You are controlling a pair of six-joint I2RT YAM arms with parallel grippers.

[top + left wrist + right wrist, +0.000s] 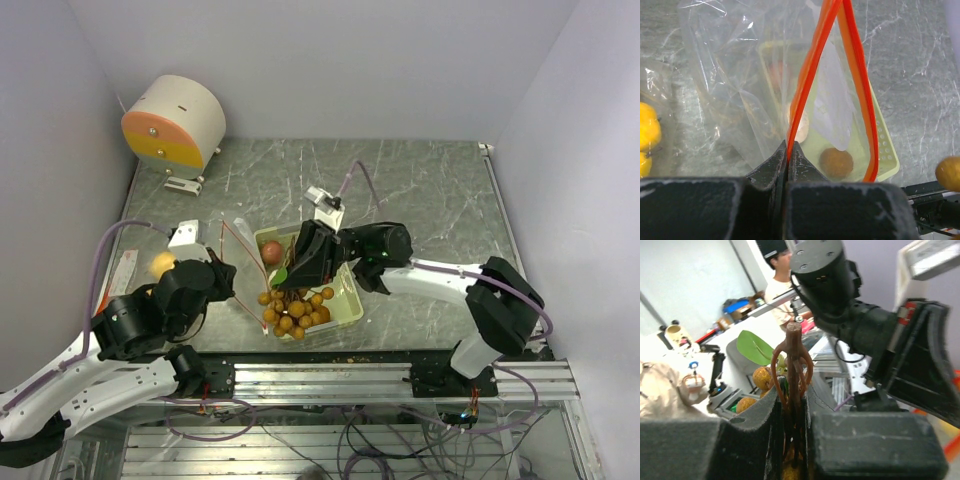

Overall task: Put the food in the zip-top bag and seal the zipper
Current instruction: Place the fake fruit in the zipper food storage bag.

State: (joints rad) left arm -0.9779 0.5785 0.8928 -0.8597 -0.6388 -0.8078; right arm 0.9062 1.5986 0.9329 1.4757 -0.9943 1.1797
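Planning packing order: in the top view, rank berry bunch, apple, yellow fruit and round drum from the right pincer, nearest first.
1. Berry bunch, held in the right pincer.
2. Apple, just left, in the tray.
3. Yellow fruit, far left.
4. Round drum, back left corner.

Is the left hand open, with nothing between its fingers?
No, the left hand is shut on the orange zipper strip of the bag.

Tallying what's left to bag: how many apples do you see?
1. The reddish apple sits in the pale green tray's far-left corner, behind the berry bunch; the right gripper could hide others.
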